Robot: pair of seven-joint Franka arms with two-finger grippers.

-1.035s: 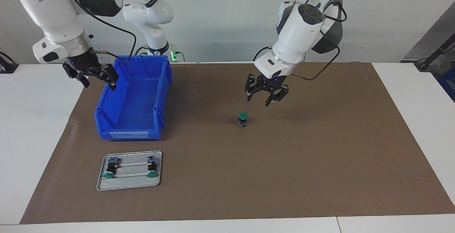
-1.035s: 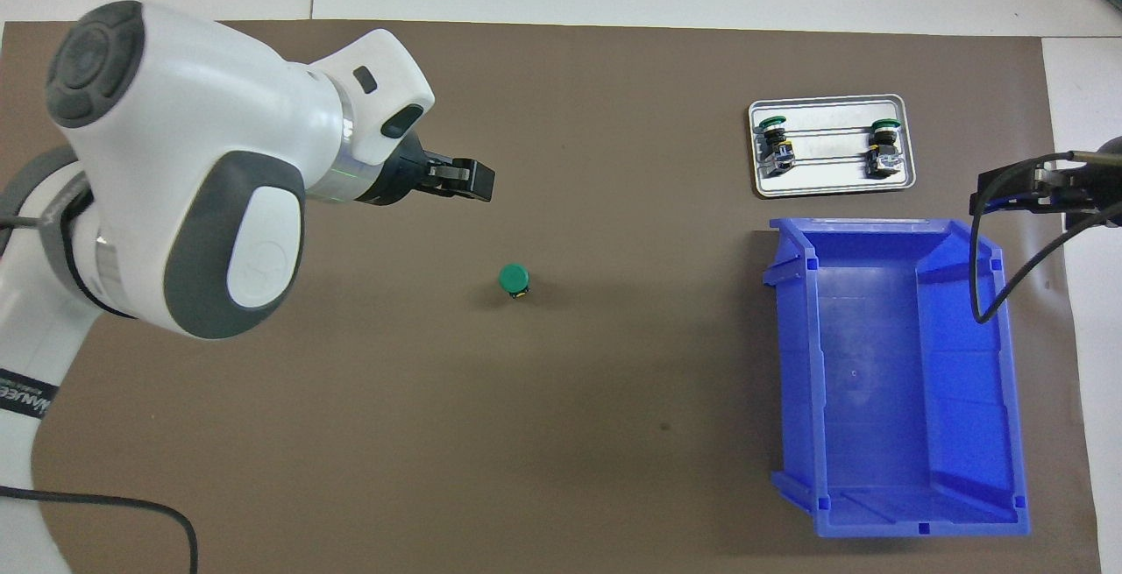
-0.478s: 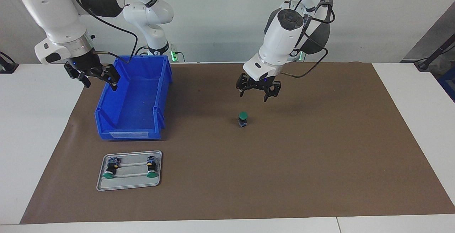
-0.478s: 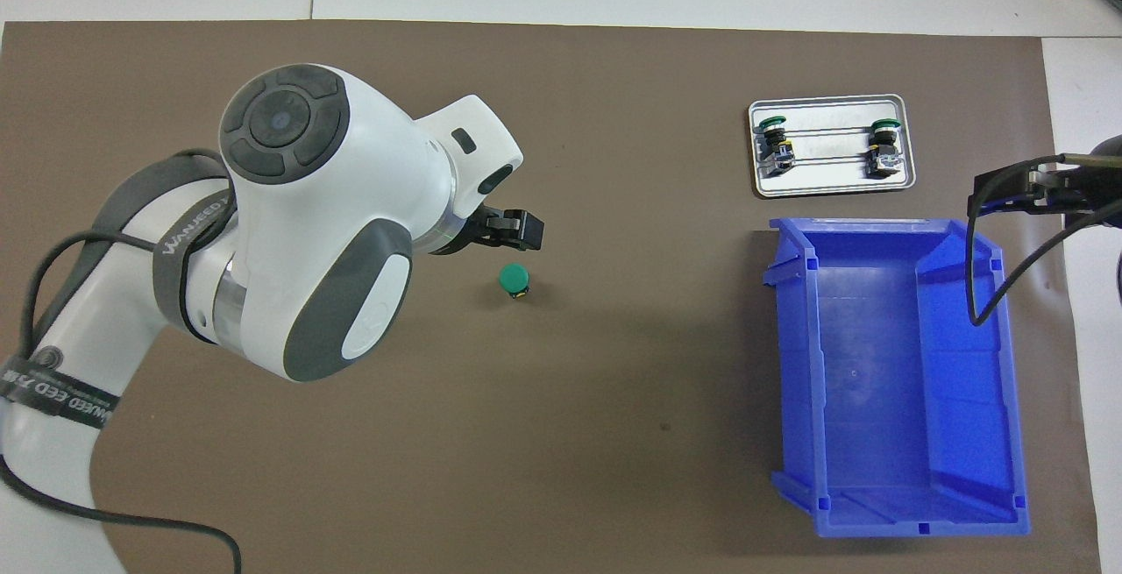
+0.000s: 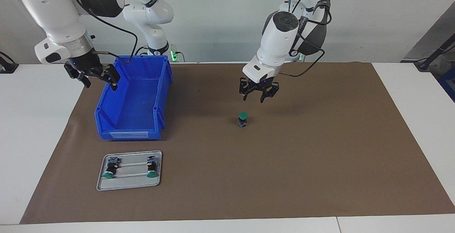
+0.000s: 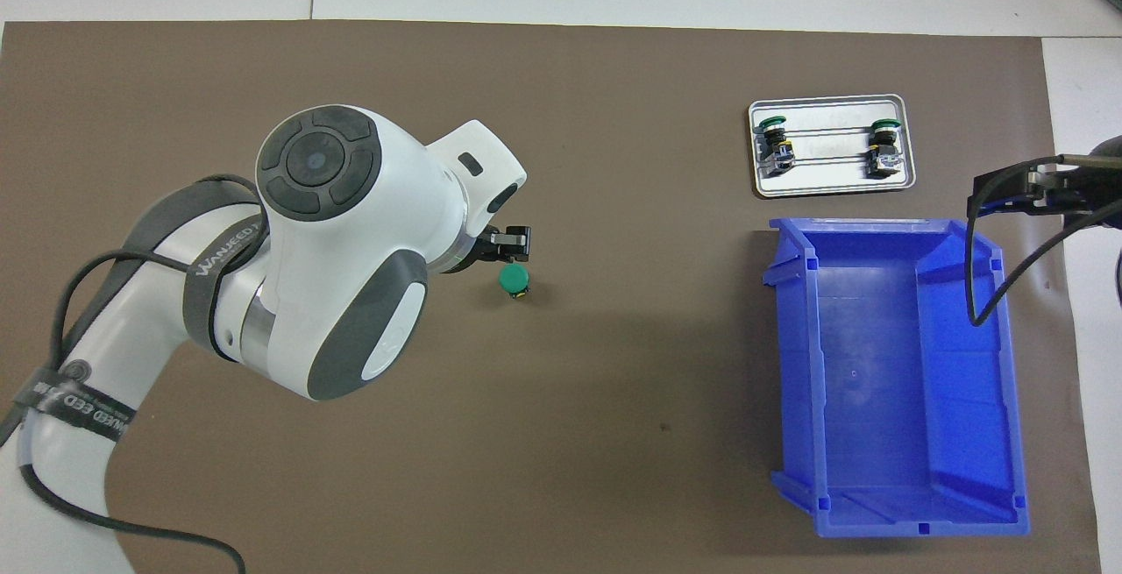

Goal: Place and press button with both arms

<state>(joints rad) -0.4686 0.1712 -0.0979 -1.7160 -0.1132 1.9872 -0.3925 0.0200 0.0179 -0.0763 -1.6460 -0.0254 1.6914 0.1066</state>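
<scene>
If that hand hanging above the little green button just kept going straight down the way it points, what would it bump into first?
Probably the brown mat, not the button. The left hand points down but hangs over bare mat just beside the button, a little nearer the robots. Depth is hard to judge, so it might graze the green cap.

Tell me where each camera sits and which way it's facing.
Facing view: high across the table, looking at the robots; both white arms show, left gripper above the upright green-capped black button, right gripper over the blue plastic bin's rim.
Overhead view: above the robots' end, looking steeply down; left arm fills the lower corner.
Shared: button, bin, grey metal tray.
</scene>
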